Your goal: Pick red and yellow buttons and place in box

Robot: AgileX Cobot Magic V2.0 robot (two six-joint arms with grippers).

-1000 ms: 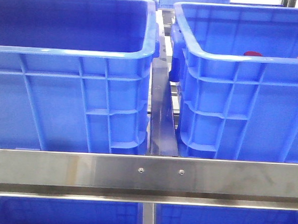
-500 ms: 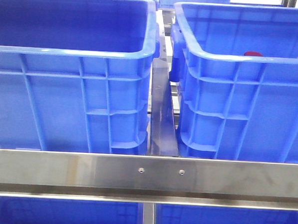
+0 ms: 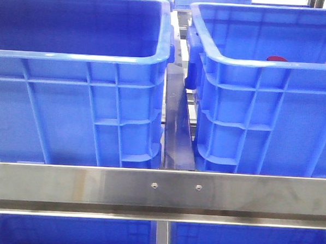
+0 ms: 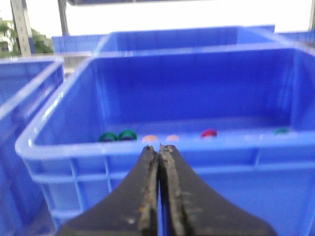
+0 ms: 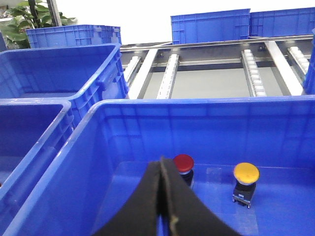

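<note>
Resting on the floor of a deep blue crate [image 5: 206, 123] are the two task pieces: a red button [image 5: 183, 162] and a yellow button [image 5: 246, 173], side by side but apart, both near the crate's far wall in the right wrist view.

Item 1, red button: glossy domed cap on a dark stubby body. Judged light, rigid and slick on the dome; the better hold is likely across the dark body below the cap, or across the cap's rim.

Item 2, yellow button: orange-yellow cap on a black squarish base [image 5: 243, 193]. Judged equally light and hard; the flat-sided base offers the surer purchase.

Right gripper [image 5: 163, 206]: jaws pressed together, holding nothing, poised above the near part of this crate, just short of the red button.

Left gripper [image 4: 159, 196]: jaws likewise closed and empty, outside the near rim of another blue crate [image 4: 162, 142]. That crate holds small green, orange and red caps along its floor, blurred beyond firm identification.

View notes: the front view shows two crates [image 3: 79, 57] behind a steel rail [image 3: 159, 190], with only slivers of red [image 3: 275, 58] and orange above the right crate's near rim; neither gripper appears there. Only the right wrist view shows the buttons whole.
</note>
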